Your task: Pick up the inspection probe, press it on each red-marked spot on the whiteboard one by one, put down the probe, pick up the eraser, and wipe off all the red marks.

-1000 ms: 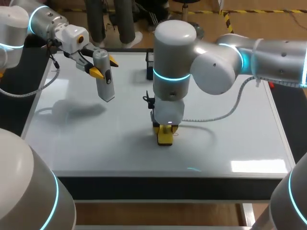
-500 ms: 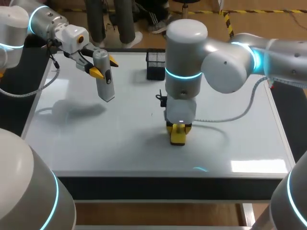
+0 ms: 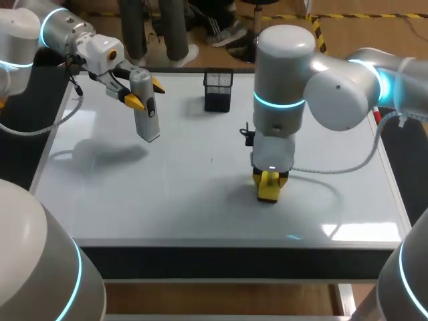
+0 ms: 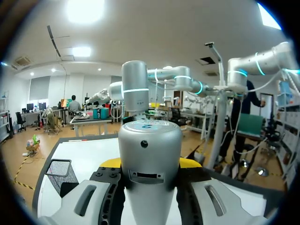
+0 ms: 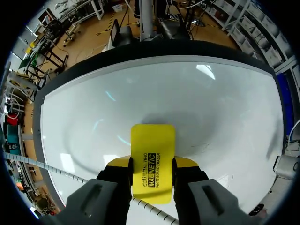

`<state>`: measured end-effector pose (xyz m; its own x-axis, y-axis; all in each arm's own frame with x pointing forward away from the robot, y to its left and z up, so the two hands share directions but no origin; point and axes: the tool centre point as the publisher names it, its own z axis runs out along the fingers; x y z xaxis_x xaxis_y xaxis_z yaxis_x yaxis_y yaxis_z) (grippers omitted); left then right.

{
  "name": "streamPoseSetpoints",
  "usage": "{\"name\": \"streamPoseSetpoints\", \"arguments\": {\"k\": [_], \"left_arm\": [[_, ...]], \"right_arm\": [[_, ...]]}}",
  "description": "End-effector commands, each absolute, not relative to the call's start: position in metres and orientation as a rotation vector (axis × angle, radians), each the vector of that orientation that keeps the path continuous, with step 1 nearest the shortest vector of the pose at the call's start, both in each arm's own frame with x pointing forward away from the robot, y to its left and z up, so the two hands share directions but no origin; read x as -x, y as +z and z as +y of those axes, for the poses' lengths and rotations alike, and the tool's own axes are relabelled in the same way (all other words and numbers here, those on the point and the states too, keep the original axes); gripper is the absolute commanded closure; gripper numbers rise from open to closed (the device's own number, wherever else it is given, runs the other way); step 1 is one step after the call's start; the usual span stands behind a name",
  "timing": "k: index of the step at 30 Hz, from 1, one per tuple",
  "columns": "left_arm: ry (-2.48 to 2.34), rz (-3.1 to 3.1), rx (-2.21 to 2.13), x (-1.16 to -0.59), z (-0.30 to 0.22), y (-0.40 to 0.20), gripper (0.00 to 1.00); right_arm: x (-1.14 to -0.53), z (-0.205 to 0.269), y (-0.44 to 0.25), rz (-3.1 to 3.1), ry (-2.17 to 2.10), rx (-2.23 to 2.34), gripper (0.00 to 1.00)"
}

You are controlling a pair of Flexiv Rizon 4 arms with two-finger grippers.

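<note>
Eraser (image 3: 268, 189), clamped between R gripper (image 5: 151, 165) fingers, lies flat on whiteboard (image 3: 167, 194) right of centre. It slid rightward in the last sec, so wiping's underway; no red marks visible. L gripper (image 3: 142, 92), raised at left rear, grips probe (image 3: 146, 114), not put down.
</note>
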<state>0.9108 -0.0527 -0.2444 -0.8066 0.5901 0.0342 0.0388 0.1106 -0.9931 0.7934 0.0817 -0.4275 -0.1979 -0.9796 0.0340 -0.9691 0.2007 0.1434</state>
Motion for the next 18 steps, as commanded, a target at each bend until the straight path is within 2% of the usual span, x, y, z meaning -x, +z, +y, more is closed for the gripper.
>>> {"name": "streamPoseSetpoints", "arguments": {"k": [1, 18], "left_arm": [[1.738, -1.969, 0.612, -0.912, -0.053, -0.243, 1.0], [1.738, -1.969, 0.612, -0.912, -0.053, -0.243, 1.0]], "right_arm": [[-0.795, 0.05, -0.425, -2.36, -0.159, -1.916, 1.0], [-0.831, 0.042, -0.378, -2.3, -0.094, -2.021, 1.0]]}}
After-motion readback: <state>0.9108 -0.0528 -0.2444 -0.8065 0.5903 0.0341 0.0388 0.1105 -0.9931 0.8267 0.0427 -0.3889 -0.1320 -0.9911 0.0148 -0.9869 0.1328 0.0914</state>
